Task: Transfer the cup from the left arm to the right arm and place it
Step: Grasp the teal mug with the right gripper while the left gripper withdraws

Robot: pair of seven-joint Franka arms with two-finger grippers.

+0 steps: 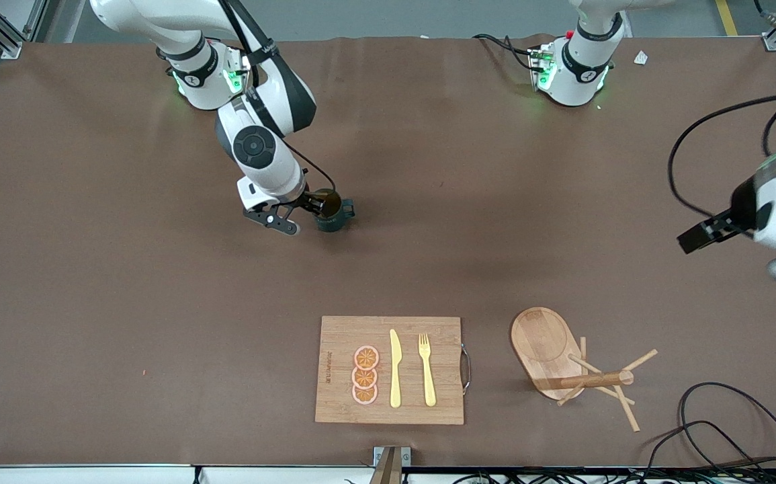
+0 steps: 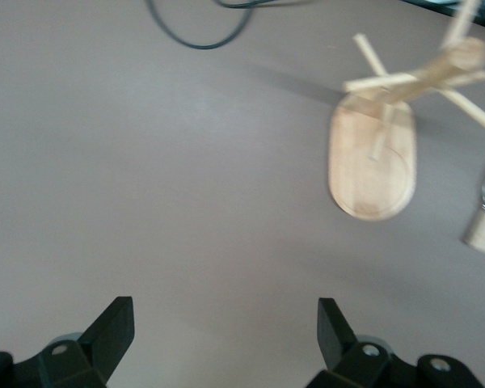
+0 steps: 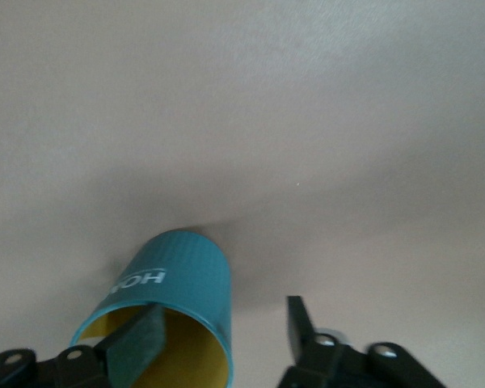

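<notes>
right gripper (image 1: 312, 210) at teal cup (image 1: 329, 212), one finger inside rim, jaws apart, cup on table mid-width toward robots' edge. left gripper (image 2: 225, 333) spread wide, empty, above left-arm end of table.

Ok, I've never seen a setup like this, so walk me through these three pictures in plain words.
These are two white robot arms fixed to a brown table, each ending in a two-finger gripper. The wide picture looks down from across the table. The other two come from cameras on the arms' wrists. The right gripper is open, with one finger inside the small dark teal ribbed mug, which seems to stand on the table. The left gripper is open and empty, over the table toward its own end. Nearer the front camera lies a wooden cutting board carrying orange slices, a yellow knife and a yellow fork. Beside it is a wooden peg stand.
</notes>
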